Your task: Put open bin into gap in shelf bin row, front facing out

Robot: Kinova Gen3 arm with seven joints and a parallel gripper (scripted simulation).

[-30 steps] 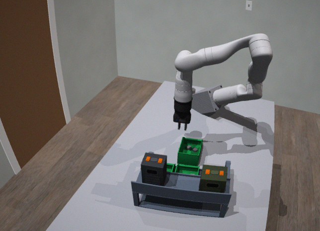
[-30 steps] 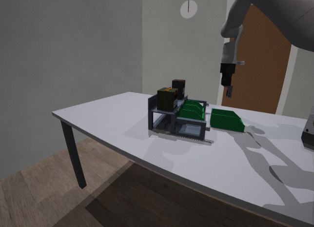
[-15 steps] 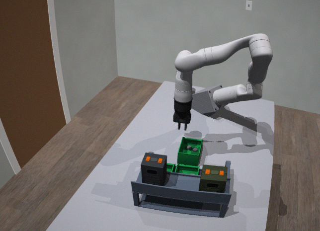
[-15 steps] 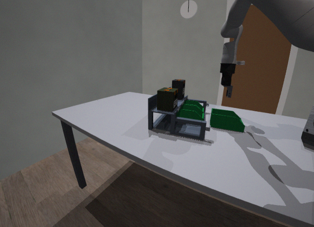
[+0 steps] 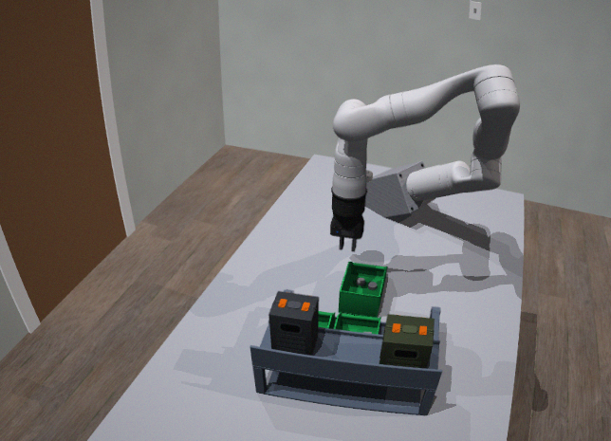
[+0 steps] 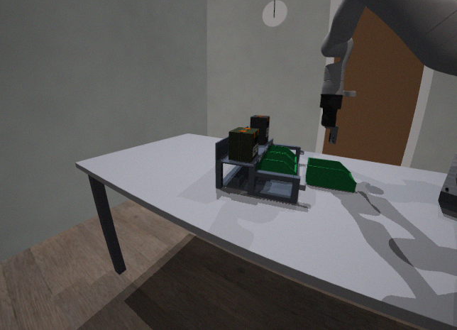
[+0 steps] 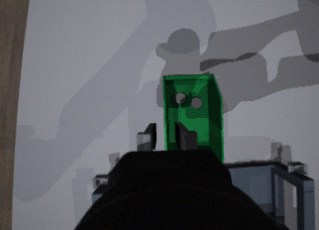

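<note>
The green open bin lies on the grey table just in front of the shelf, with two grey round parts in it. It also shows in the side view and in the wrist view. My gripper hangs well above the table, a little behind and to the left of the bin, fingers pointing down, open and empty. It also shows in the side view and in the wrist view. The dark grey shelf holds green bins in a row.
A black box and an olive box, both with orange tabs, stand on the shelf's top board. The arm's base mount sits at the far end of the table. The table's left edge is near the shelf.
</note>
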